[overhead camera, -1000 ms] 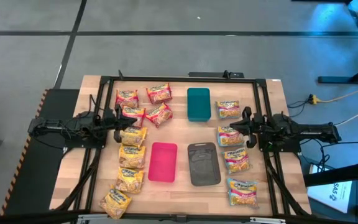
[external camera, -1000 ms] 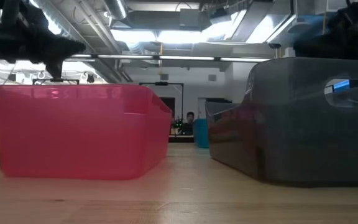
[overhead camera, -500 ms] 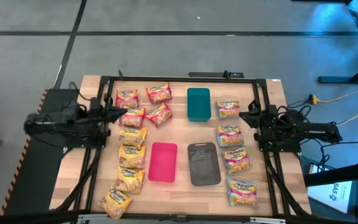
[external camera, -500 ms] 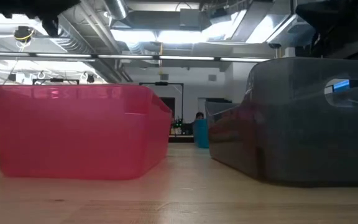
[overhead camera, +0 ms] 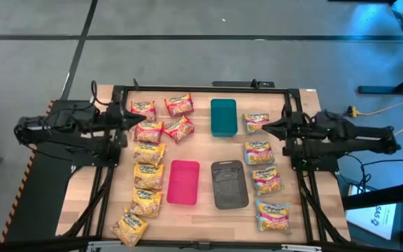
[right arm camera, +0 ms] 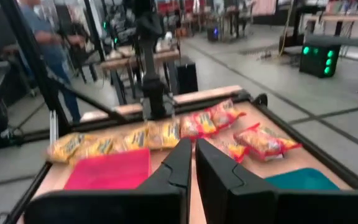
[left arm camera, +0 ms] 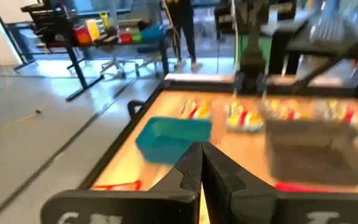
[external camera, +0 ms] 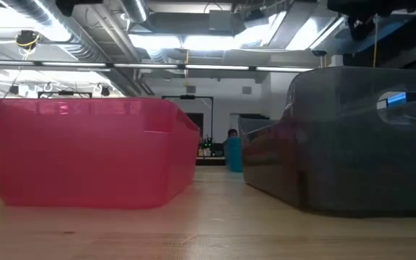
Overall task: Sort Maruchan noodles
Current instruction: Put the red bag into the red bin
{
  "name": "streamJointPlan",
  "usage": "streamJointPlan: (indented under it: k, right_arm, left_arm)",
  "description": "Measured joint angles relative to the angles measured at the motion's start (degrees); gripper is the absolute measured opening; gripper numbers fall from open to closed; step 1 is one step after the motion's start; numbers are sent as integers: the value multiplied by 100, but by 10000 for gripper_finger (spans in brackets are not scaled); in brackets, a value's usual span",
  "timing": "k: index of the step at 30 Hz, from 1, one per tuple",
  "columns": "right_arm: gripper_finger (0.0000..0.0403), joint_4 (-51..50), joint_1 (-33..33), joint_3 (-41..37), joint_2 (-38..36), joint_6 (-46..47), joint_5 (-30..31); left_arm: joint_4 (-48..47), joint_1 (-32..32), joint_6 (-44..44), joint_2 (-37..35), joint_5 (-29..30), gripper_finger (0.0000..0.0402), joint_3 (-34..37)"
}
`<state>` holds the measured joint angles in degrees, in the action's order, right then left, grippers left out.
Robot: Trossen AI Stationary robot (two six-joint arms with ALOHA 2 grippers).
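- Left gripper (overhead camera: 133,120): fingers pressed together, holding nothing; red noodle packets (overhead camera: 161,117) lie just ahead of it.
- Right gripper (overhead camera: 269,126): fingers nearly touching, empty; blue-and-pink packets (overhead camera: 263,168) lie beside it.

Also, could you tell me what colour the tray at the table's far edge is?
Teal; the tray shows best in the high view.

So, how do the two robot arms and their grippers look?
Both arms are dark, almost black, built of chunky jointed segments with thin black cables running along them. The left gripper and the right gripper each end in two slim, dark, tapered fingers mounted on a wide black bar. No markings are readable on them.
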<state>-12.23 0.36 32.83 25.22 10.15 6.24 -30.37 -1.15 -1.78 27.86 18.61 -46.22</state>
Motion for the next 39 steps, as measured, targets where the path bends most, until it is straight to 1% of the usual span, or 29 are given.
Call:
streamJointPlan:
  k: [3, 6, 8, 12, 15, 18, 22, 24, 26, 30, 34, 36, 39]
  right_arm:
    - [23, -55, 2, 109, 221, -74, -92]
    - [23, -76, 0, 121, 289, 9, -70]
    - [24, -78, 2, 121, 286, 117, 23]
    - [24, -79, 0, 121, 281, 338, 119]
    - [33, -80, 0, 121, 281, 361, 176]
    - [56, -103, 0, 121, 282, 462, 190]
    - [99, -132, 0, 125, 387, 491, 375]
    - [122, -175, -2, 125, 414, 497, 386]
    - [143, -280, -2, 127, 462, 538, 451]
    - [178, -772, -2, 128, 484, 907, 531]
    - [204, -822, 0, 128, 590, 1058, 533]
    - [214, -825, -2, 128, 585, 1062, 533]
    - [223, -838, -2, 128, 582, 1063, 535]
  left_arm:
    - [-29, 0, -186, -13, 48, 0, -59]
    - [-78, 2, 147, -13, 179, 0, -57]
    - [-88, 2, 248, -20, 98, 2, -57]
    - [-183, 0, 254, 1, 20, 24, -57]
    - [-299, 0, 260, 52, 22, 47, -57]
    - [-397, 0, 269, 69, 66, 70, -57]
    - [-583, 6, 374, 72, 422, 95, -57]
    - [-856, 54, 650, 70, 526, 103, -57]
    - [-1364, 141, 996, 76, 516, 107, -57]
    - [-2031, 349, 1216, 330, 289, 109, -54]
    - [-2094, 574, 1023, 740, -45, 109, -99]
    - [-2281, 718, 902, 1041, -205, 109, -254]
    - [-2966, 966, 863, 1549, -336, 109, -496]
